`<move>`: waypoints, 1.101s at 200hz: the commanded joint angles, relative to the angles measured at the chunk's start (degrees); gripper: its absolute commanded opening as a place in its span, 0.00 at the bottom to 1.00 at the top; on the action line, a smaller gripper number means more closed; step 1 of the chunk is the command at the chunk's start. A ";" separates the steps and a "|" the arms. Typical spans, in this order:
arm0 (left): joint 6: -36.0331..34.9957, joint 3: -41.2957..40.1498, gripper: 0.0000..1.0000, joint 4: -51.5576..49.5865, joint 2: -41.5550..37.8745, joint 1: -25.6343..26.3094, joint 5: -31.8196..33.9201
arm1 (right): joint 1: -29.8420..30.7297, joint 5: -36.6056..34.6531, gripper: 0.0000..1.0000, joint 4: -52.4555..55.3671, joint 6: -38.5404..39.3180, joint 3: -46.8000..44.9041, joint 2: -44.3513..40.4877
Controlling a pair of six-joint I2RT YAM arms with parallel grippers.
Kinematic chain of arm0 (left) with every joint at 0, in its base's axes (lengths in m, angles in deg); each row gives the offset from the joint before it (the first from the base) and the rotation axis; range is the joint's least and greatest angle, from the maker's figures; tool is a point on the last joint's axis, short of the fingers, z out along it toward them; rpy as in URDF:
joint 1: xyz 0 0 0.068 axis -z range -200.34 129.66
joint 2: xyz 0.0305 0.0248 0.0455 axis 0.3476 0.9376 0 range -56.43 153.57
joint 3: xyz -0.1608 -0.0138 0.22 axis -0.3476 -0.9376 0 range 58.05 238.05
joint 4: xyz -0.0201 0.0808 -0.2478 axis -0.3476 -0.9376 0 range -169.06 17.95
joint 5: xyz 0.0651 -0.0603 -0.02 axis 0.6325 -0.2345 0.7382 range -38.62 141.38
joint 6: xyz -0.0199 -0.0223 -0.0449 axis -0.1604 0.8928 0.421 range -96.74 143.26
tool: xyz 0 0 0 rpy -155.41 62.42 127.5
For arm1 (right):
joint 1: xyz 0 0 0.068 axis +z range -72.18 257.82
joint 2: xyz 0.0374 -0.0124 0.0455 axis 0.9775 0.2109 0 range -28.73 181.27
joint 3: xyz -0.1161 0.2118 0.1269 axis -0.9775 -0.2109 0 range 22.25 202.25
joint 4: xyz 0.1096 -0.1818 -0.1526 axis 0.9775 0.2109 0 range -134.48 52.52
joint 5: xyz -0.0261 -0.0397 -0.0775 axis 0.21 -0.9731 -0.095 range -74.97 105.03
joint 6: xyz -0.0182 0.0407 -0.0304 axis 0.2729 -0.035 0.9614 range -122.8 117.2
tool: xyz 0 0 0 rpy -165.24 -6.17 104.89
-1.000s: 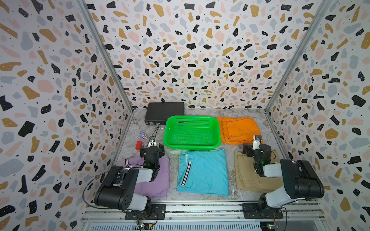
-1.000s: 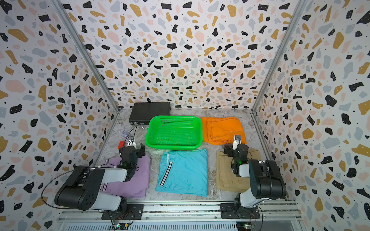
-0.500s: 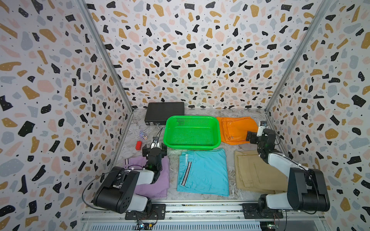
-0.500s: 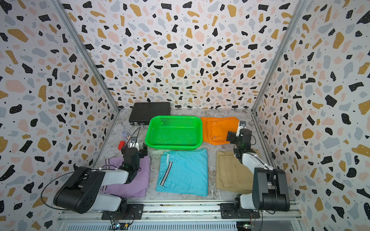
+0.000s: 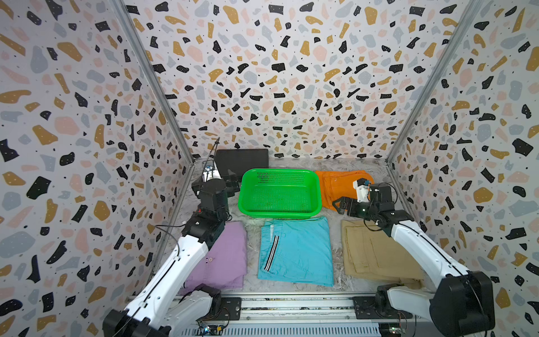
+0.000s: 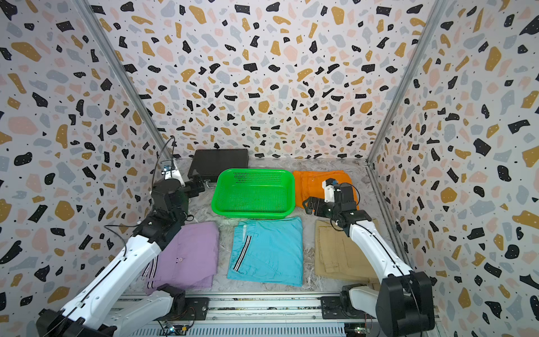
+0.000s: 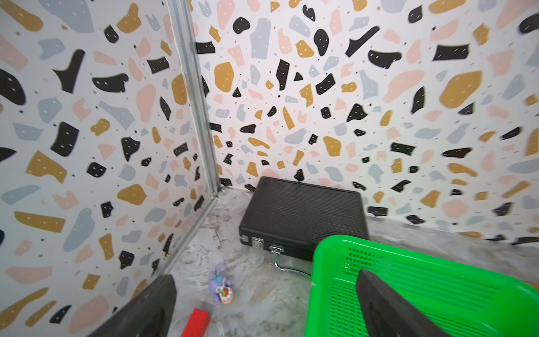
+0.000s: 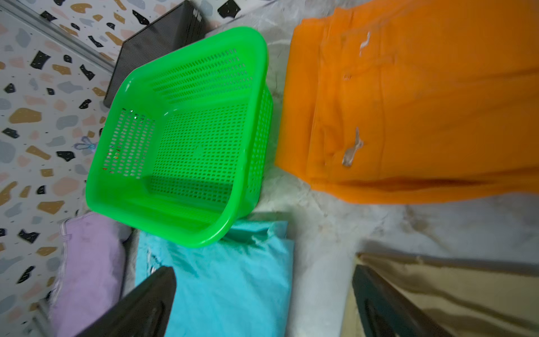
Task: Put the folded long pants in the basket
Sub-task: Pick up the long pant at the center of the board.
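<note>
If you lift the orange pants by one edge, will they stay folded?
Probably not: the orange pants are soft cloth in loose stacked layers, so they would likely sag and open. They look thin, so likely light for their size. Pushed, they would probably bunch rather than slide, since the edges show wrinkles.

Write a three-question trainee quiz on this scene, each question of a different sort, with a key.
1. Which folded pants lie in the back row, level with the basket? A cyan pants, B orange pants, C lilac pants.
2. True or false: the basket holds a pair of pants.
3. Fill in: the left gripper and the right gripper both stand ____.
Key: 1 B; 2 false; 3 open.
</note>
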 commanded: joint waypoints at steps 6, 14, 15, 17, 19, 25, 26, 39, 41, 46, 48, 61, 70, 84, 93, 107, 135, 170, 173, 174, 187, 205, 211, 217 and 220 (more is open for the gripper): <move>12.04 1.92 1.00 -23.04 0.33 0.13 -26.93 | 1.95 7.89 1.00 9.87 -3.63 -1.88 -4.67; 14.58 1.03 1.00 -23.02 0.37 0.08 -33.70 | 2.36 8.69 1.00 11.86 -3.57 -2.67 -5.14; 15.05 0.96 1.00 -23.05 0.34 0.11 -34.46 | 2.40 8.75 0.99 12.10 -3.56 -2.80 -5.14; 15.84 0.55 1.00 -23.06 0.39 0.15 -35.76 | 2.48 9.02 0.99 12.43 -3.62 -3.12 -5.16; 16.46 0.20 1.00 -23.07 0.40 0.11 -36.88 | 2.50 9.20 0.98 12.62 -3.57 -3.37 -5.17; 19.19 -0.95 1.00 -23.15 0.27 0.19 -39.75 | 2.66 10.17 0.97 13.13 -3.66 -4.32 -5.26; 19.55 -1.18 1.00 -23.15 0.25 0.16 -40.17 | 2.67 10.33 0.97 13.22 -3.69 -4.46 -5.26; 23.73 -4.49 1.00 -23.16 -0.50 0.22 -44.14 | 3.10 11.43 0.95 13.41 -3.72 -6.04 -4.96; 24.23 -5.06 1.00 -23.16 -0.68 0.15 -44.58 | 3.12 11.45 0.95 13.33 -3.72 -6.26 -4.88; 25.10 -6.38 1.00 -23.17 -1.12 0.18 -45.49 | 3.21 11.49 0.95 13.17 -3.68 -6.55 -4.60; 25.39 -6.91 1.00 -23.20 -1.34 0.17 -45.81 | 3.21 11.53 0.95 13.07 -3.63 -6.60 -4.35; 27.18 -10.40 1.00 -23.34 -2.12 0.14 -46.71 | 3.28 12.01 0.96 12.80 -3.43 -6.12 -1.87; 28.07 -12.45 1.00 -23.42 -2.19 0.15 -47.49 | 3.54 12.85 0.96 12.95 -3.00 -4.93 0.73; 28.85 -14.84 1.00 -23.35 -1.16 0.20 -48.81 | 4.26 14.16 0.95 14.03 -1.72 -3.07 5.55; 28.97 -15.82 1.00 -23.41 -0.06 0.19 -49.11 | 4.68 14.58 0.95 14.78 -1.00 -2.24 8.70; 28.97 -16.58 1.00 -23.90 1.62 0.17 -48.10 | 5.18 15.92 0.94 15.62 0.15 -1.22 12.96; 29.26 -17.92 1.00 -24.06 4.65 0.13 -46.66 | 6.84 16.01 0.93 17.20 1.54 0.79 17.90; 26.55 -16.75 1.00 -23.97 9.94 0.14 -49.60 | 8.10 15.86 0.91 16.53 1.46 1.12 20.66; 26.27 -16.67 1.00 -23.99 10.27 0.16 -49.76 | 8.25 15.82 0.89 16.39 1.46 1.19 21.05; 26.17 -16.69 1.00 -23.93 10.44 0.14 -49.79 | 8.28 15.83 0.89 16.39 1.46 1.24 21.17; 25.75 -16.63 1.00 -23.32 11.82 0.20 -50.51 | 8.94 15.03 0.82 16.38 1.80 1.90 23.07; 25.81 -17.27 1.00 -21.25 13.72 0.17 -52.74 | 9.62 13.55 0.65 16.68 2.70 3.11 25.75; 25.81 -17.60 1.00 -20.53 14.45 0.30 -53.34 | 9.71 13.13 0.58 16.91 3.14 3.50 26.38; 25.92 -18.01 1.00 -19.61 15.18 0.46 -53.54 | 9.79 12.00 0.50 17.23 3.41 3.89 26.79; 25.83 -18.28 1.00 -19.11 15.58 0.47 -53.56 | 9.80 11.33 0.46 17.45 3.46 4.00 26.83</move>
